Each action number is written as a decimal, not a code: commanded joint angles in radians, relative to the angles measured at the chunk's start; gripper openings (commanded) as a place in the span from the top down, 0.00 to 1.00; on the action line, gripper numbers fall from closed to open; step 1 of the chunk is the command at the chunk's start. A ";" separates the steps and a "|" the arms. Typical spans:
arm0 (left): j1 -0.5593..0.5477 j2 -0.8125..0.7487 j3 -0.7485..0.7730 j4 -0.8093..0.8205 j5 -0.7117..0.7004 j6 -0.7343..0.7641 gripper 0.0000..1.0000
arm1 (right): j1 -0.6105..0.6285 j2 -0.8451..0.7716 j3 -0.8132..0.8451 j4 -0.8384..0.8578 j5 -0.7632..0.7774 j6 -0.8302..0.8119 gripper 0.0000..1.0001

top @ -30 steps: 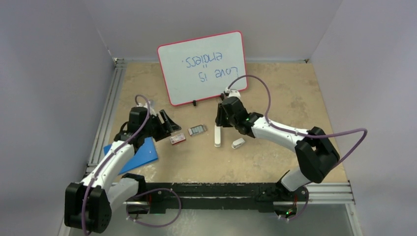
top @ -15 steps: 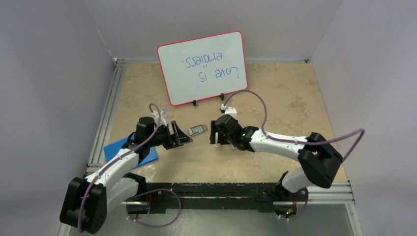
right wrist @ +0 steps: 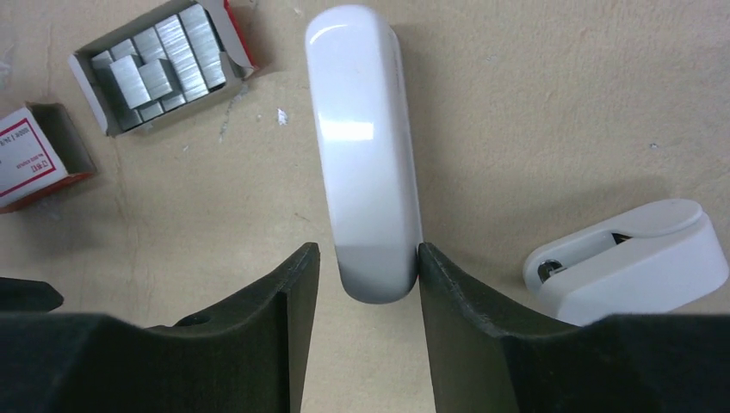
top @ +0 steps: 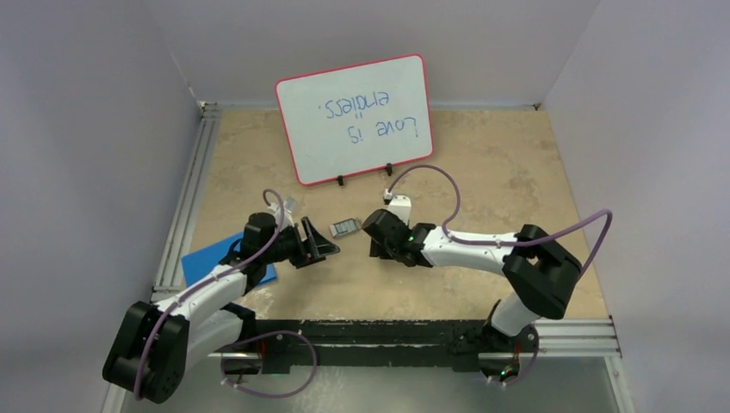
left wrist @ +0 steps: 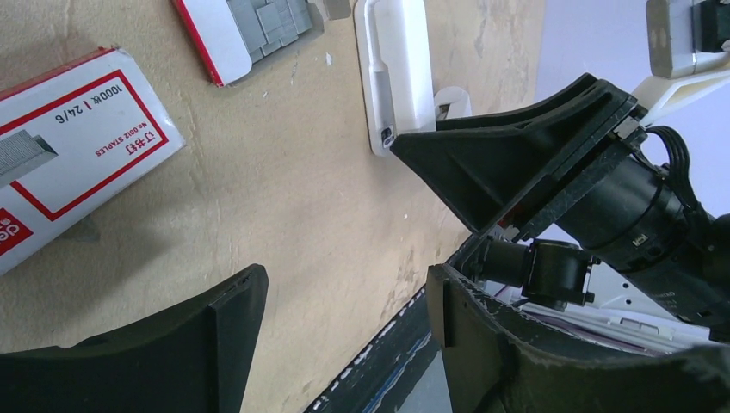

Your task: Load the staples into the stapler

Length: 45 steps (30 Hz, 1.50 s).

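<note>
My R gripper [right wrist: 365, 251] straddles slim white plastic stapler [right wrist: 361, 146] near end, unclamped; L gripper [left wrist: 346, 280] agape nearby.

Left gripper [left wrist: 344, 288], right gripper [right wrist: 368, 262], both spread

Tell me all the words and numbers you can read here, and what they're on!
"Love is endless." - blue handwriting on the whiteboard, upside down in the top view.
"1000" and "24/6" - white label of the staple box.
"NO 0012 STAPLES" - same label.
"de" - red corner of that box, cut off.
Chinese characters on that label: "订书钉" (staples).
Box print in the right wrist view: too small.
</note>
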 commanded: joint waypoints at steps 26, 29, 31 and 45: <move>-0.215 0.204 0.057 0.188 -0.148 -0.155 0.37 | 0.010 0.063 0.088 -0.054 0.023 0.039 0.58; -0.226 0.210 0.053 0.195 -0.168 -0.161 0.36 | 0.009 0.065 0.089 -0.051 0.024 0.039 0.54; -0.229 0.218 0.056 0.196 -0.174 -0.161 0.35 | 0.009 0.063 0.089 -0.048 0.025 0.034 0.53; -0.262 0.298 0.069 0.297 -0.120 -0.170 0.39 | 0.003 -0.099 0.026 0.002 -0.053 0.033 0.79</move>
